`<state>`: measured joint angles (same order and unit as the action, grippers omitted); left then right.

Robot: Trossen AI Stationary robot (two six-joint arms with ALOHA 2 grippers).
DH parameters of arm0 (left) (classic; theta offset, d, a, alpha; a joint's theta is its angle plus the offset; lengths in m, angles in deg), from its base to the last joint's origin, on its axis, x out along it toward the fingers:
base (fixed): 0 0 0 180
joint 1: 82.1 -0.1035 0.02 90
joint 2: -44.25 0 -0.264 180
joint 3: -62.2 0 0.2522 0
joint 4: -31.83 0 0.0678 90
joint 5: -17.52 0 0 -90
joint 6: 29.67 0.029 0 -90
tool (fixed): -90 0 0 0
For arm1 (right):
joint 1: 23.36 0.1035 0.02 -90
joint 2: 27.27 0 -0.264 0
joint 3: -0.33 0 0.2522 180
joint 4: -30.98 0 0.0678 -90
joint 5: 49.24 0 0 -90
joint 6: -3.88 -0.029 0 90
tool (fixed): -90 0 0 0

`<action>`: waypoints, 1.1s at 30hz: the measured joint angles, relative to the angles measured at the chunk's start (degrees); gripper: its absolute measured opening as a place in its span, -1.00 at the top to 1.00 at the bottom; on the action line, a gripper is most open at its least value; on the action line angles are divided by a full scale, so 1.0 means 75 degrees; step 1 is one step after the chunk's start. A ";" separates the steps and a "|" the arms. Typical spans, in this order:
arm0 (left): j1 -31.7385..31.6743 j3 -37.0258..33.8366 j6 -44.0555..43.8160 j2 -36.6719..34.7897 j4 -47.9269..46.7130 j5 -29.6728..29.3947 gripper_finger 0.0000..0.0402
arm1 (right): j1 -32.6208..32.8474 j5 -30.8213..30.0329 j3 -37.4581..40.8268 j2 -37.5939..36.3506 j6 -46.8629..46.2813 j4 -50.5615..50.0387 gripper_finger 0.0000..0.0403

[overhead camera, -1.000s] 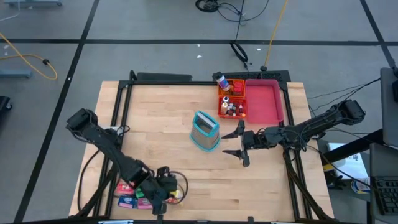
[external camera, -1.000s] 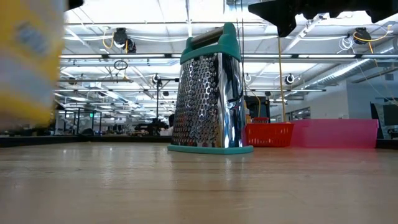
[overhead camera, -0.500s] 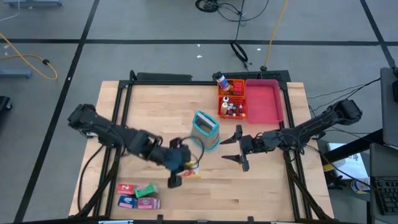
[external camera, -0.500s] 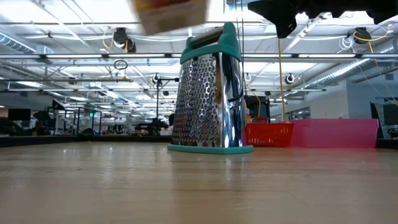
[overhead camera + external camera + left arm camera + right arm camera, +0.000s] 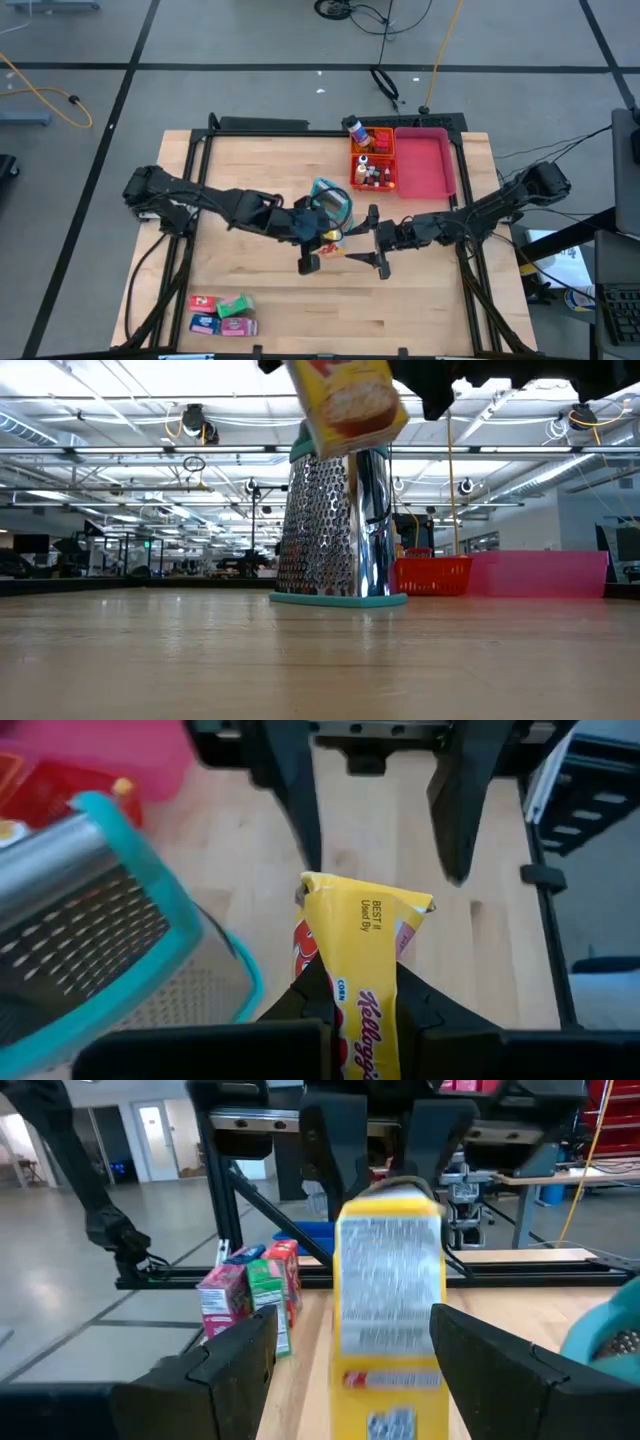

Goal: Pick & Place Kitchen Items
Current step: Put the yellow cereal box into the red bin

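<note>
- I see my left pincer [image 5: 322, 240] clenched on the yellow box [image 5: 331, 238], holding it off the counter [image 5: 420, 300] mid-frame in the high view, just below the teal grater [image 5: 331, 203].
- My right pincer [image 5: 372, 243] stands spread wide, empty, its fingers [image 5: 235, 1360] flanking the box without touching.
- The other small boxes [image 5: 222, 314] sit lower left.

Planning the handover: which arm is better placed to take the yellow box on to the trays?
Right. The right gripper faces the yellow box with jaws open, nearer the pink tray. The left gripper is shut on it.
</note>
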<state>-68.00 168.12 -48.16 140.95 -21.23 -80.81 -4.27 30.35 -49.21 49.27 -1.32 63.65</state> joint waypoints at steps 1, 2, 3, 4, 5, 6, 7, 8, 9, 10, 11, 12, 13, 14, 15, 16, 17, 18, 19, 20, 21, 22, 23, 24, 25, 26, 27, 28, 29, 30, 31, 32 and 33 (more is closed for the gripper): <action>-0.0007 0.0000 0.0039 0.0032 -0.0005 0.0073 0.85 | -0.0033 0.0002 -0.0079 0.0127 0.0020 0.0018 -0.26; -0.0015 -0.0003 0.0045 0.0113 0.0000 0.0092 0.85 | -0.0054 0.0009 -0.0147 0.0231 0.0033 0.0027 -0.26; -0.0042 0.0011 0.0051 0.0158 0.0139 0.0092 0.85 | -0.0071 0.0011 -0.0180 0.0291 0.0043 0.0023 -0.26; -0.0030 0.0003 0.0090 0.0194 0.0075 0.0122 0.85 | -0.0089 0.0021 -0.0186 0.0332 0.0042 -0.0032 -0.26; -0.0010 -0.0005 0.0111 0.0222 0.0030 0.0174 0.85 | -0.0117 0.0021 -0.0236 0.0393 0.0045 -0.0023 -0.26; 0.0010 -0.0006 0.0111 0.0253 0.0031 0.0182 0.85 | -0.0142 0.0021 -0.0275 0.0423 0.0044 0.0019 -0.26; 0.0026 -0.0006 0.0108 0.0288 0.0058 0.0176 0.85 | -0.0152 0.0008 -0.0267 0.0419 0.0043 0.0007 -0.26; 0.0047 0.0000 0.0108 0.0299 0.0111 0.0177 0.85 | -0.0158 -0.0030 -0.0255 0.0412 0.0042 0.0014 -0.26; 0.0088 0.0000 0.0112 0.0308 0.0117 0.0176 0.85 | -0.0159 -0.0024 -0.0262 0.0413 0.0042 0.0049 -0.26; 0.0118 -0.0002 0.0122 0.0321 0.0104 0.0181 0.85 | -0.0152 -0.0004 -0.0264 0.0413 0.0040 0.0029 -0.26; 0.0141 -0.0003 0.0161 0.0330 0.0143 0.0173 0.85 | -0.0145 0.0013 -0.0264 0.0413 0.0019 0.0009 -0.26; 0.0160 -0.0003 0.0217 0.0330 0.0264 0.0176 0.85 | -0.0143 0.0032 -0.0264 0.0416 0.0004 0.0009 -0.26; 0.0175 -0.0003 0.0272 0.0330 0.0380 0.0174 0.85 | -0.0144 0.0027 -0.0264 0.0415 -0.0005 0.0006 -0.26; 0.0188 -0.0003 0.0311 0.0328 0.0419 0.0164 0.85 | -0.0146 0.0028 -0.0264 0.0412 -0.0017 0.0020 -0.26; 0.0188 -0.0003 0.0332 0.0327 0.0464 0.0141 0.85 | -0.0146 0.0028 -0.0264 0.0408 -0.0017 0.0028 -0.26; 0.0184 -0.0003 0.0368 0.0327 0.0507 0.0130 0.85 | -0.0143 0.0034 -0.0264 0.0407 -0.0021 0.0019 -0.26; 0.0185 -0.0003 0.0409 0.0327 0.0533 0.0109 0.85 | -0.0134 0.0032 -0.0261 0.0407 -0.0042 0.0016 -0.26; 0.0191 -0.0006 0.0446 0.0327 0.0558 0.0099 0.85 | -0.0133 0.0032 -0.0261 0.0407 -0.0046 0.0025 -0.26; 0.0191 -0.0006 0.0456 0.0327 0.0589 0.0092 0.85 | -0.0131 0.0032 -0.0261 0.0406 -0.0046 0.0037 -0.26; 0.0180 -0.0006 0.0456 0.0327 0.0622 0.0092 0.85 | -0.0131 0.0032 -0.0261 0.0401 -0.0046 0.0044 -0.26; 0.0167 -0.0006 0.0456 0.0327 0.0625 0.0089 0.85 | -0.0131 0.0035 -0.0261 0.0401 -0.0046 0.0041 -0.26; 0.0145 -0.0006 0.0456 0.0327 0.0620 0.0091 0.85 | -0.0134 0.0060 -0.0261 0.0401 -0.0084 0.0032 -0.26; 0.0124 -0.0006 0.0456 0.0327 0.0615 0.0104 0.85 | -0.0134 0.0178 -0.0261 0.0404 -0.0138 0.0021 -0.26; 0.0098 -0.0006 0.0456 0.0327 0.0609 0.0109 0.85 | -0.0138 0.0322 -0.0261 0.0404 -0.0197 0.0020 -0.26; 0.0076 -0.0006 0.0453 0.0327 0.0590 0.0100 0.85 | -0.0143 0.0420 -0.0261 0.0404 -0.0219 0.0020 -0.26; 0.0052 -0.0006 0.0450 0.0327 0.0576 0.0074 0.85 | -0.0146 0.0461 -0.0261 0.0407 -0.0222 0.0018 -0.26; 0.0042 -0.0006 0.0432 0.0327 0.0605 -0.0019 0.85 | -0.0141 0.0527 -0.0261 0.0408 -0.0220 0.0008 -0.26; 0.0028 -0.0006 0.0430 0.0327 0.0728 -0.0099 0.85 | -0.0130 0.0560 -0.0261 0.0414 -0.0213 -0.0005 -0.26; 0.0019 -0.0006 0.0435 0.0327 0.0791 -0.0054 0.85 | -0.0129 0.0564 -0.0261 0.0416 -0.0214 -0.0048 -0.26; 0.0017 -0.0006 0.0456 0.0327 0.0787 -0.0118 0.85 | -0.0139 0.0594 -0.0261 0.0413 -0.0217 -0.0111 -0.26; 0.0016 -0.0006 0.0458 0.0327 0.0776 -0.0167 0.85 | -0.0140 0.0600 -0.0261 0.0413 -0.0232 -0.0230 -0.26; 0.0003 -0.0006 0.0435 0.0327 0.0748 -0.0132 0.85 | -0.0137 0.0597 -0.0258 0.0413 -0.0272 -0.0368 -0.26; -0.0006 -0.0006 0.0387 0.0327 0.0733 -0.0095 0.85 | -0.0137 0.0597 -0.0258 0.0416 -0.0323 -0.0452 -0.26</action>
<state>-68.04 168.08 -45.26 143.41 -15.73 -81.52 -5.30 34.82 -51.14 52.39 -3.74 60.26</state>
